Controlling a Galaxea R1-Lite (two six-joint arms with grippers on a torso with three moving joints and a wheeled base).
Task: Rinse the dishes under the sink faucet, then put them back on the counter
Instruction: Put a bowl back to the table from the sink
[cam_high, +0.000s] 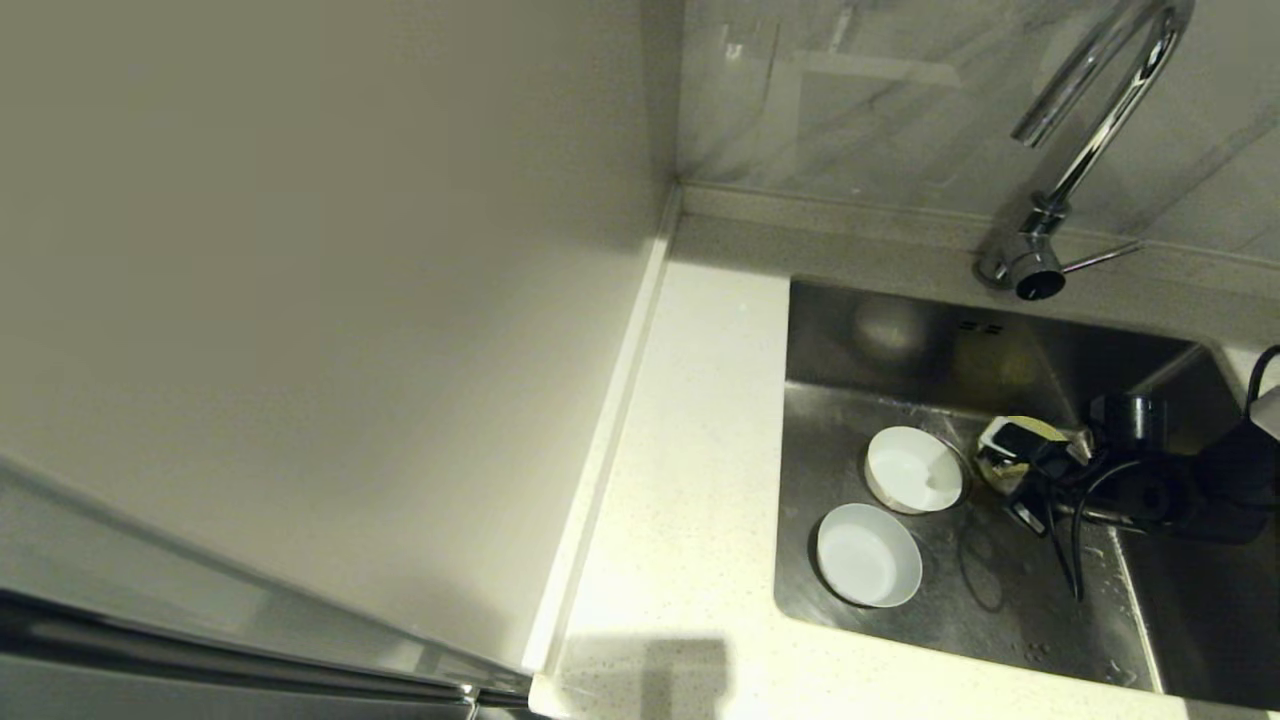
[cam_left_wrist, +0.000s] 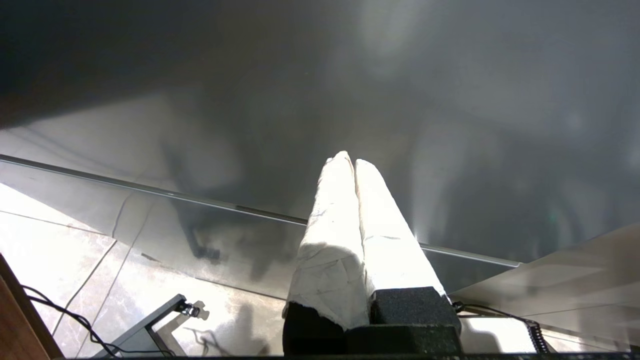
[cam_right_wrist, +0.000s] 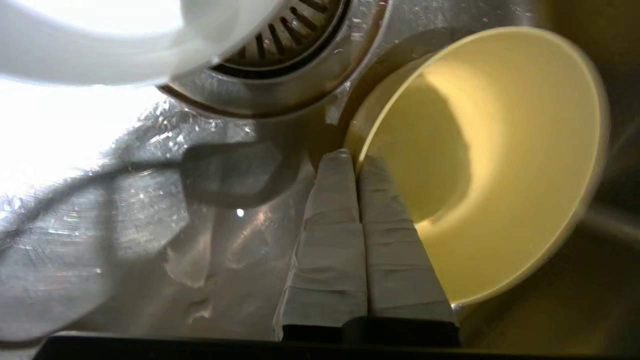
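Note:
Three bowls lie in the steel sink (cam_high: 1010, 610). The pale blue-grey bowl (cam_high: 868, 553) is nearest the front. The white bowl (cam_high: 912, 468) sits behind it and shows blurred in the right wrist view (cam_right_wrist: 100, 50). The yellow bowl (cam_high: 1035, 428) (cam_right_wrist: 500, 165) is tilted beside the drain strainer (cam_right_wrist: 280, 35). My right gripper (cam_high: 1003, 452) (cam_right_wrist: 356, 157) is shut on the yellow bowl's rim, one finger inside and one outside. In the head view the gripper hides most of that bowl. My left gripper (cam_left_wrist: 350, 159) is shut on nothing, out of the head view, low before a dark cabinet front.
The chrome faucet (cam_high: 1090, 130) arches over the sink's back edge, its thin lever (cam_high: 1100, 258) pointing right. The speckled counter (cam_high: 690, 450) runs along the sink's left, bounded by a raised strip and a cream wall panel (cam_high: 300, 300). Water drops lie on the sink floor.

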